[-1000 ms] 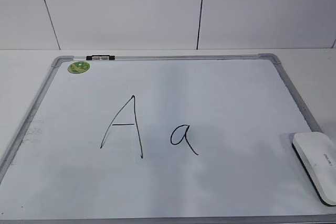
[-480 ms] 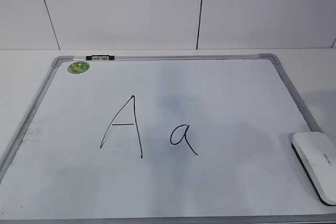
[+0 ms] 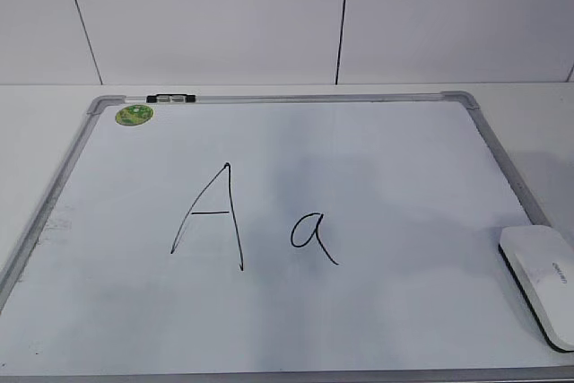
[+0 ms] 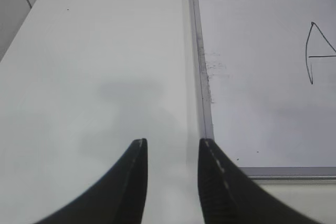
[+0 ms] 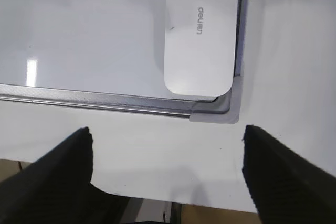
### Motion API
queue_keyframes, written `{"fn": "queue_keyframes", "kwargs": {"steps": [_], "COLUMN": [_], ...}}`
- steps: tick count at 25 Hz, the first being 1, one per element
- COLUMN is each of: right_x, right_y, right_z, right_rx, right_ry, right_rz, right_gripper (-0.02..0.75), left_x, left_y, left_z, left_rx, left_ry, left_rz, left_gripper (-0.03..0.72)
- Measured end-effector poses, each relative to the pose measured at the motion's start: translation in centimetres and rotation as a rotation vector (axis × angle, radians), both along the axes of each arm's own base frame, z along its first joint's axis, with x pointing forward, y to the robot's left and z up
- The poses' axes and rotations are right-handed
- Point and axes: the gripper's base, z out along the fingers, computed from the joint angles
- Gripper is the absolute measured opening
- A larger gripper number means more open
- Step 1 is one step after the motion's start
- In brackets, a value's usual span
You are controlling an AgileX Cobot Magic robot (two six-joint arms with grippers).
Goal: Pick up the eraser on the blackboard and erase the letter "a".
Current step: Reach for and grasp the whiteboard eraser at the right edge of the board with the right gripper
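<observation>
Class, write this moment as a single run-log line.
eraser: untouched, board's near right corner | letter "a": intact | right gripper: open, empty, short of eraser | left gripper: empty, beside whiteboard

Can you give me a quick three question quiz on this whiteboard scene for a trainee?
1. True or false: the eraser already sits between the jaws of the right end effector.
2. Which letter on the whiteboard stands nearer the eraser: the capital A or the letter "a"?
3. Multiple choice: the green sticker sits in the board's A) far left corner, B) near right corner, C) centre.

Key
1. False: the jaws stand wide apart, short of the board's corner, with the eraser lying beyond them.
2. The letter "a".
3. A.
</observation>
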Motion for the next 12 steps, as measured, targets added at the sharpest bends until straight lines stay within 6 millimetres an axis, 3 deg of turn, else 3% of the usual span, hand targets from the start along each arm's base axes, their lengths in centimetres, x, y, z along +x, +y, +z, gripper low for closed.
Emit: {"fn": "queue_keyframes", "kwargs": {"steps": [12], "right_x": [4.5], "right_y": [0.5], "right_z": [-4.0], "right_rx": [-0.037], "right_ry": [0.184], "right_rz": [-0.006], "right_gripper": [0.678], "left_x": [0.0], "left_y": [0.0], "left_z": [0.0], "left_rx": [0.000], "left_ry": [0.000], "left_rz": [0.000], "left_gripper": [0.245]}}
